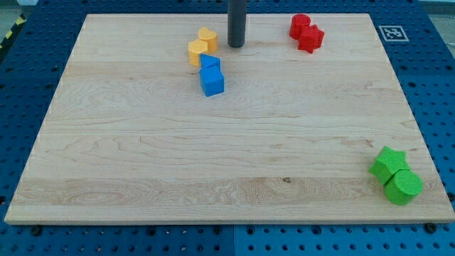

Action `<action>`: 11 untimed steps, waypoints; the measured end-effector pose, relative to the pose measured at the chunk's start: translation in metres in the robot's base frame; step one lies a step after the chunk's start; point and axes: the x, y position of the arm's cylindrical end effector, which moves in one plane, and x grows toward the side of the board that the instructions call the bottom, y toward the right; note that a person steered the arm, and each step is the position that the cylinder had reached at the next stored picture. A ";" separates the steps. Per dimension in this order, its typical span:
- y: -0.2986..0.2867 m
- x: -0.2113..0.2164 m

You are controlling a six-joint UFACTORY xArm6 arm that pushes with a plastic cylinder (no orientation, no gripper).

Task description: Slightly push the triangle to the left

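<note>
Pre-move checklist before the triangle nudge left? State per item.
1. My tip in view, on the board: ok.
2. Triangle identified: cannot tell; the upper blue block may be it, shape unclear.
3. Tip on that block's right side for a leftward push: ok, but toward the view's top of it.
4. Tip apart from blocks: ok, a gap to the yellow blocks.
5. Leftward path free: not ok, yellow blocks and the blue cube sit close.
</note>
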 end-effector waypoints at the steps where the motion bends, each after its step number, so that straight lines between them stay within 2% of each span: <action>1: -0.021 -0.001; 3: -0.042 -0.001; 4: -0.018 0.009; 5: -0.009 0.038; 6: -0.012 0.056; 9: -0.035 0.074; 10: -0.024 0.074; 11: 0.011 0.075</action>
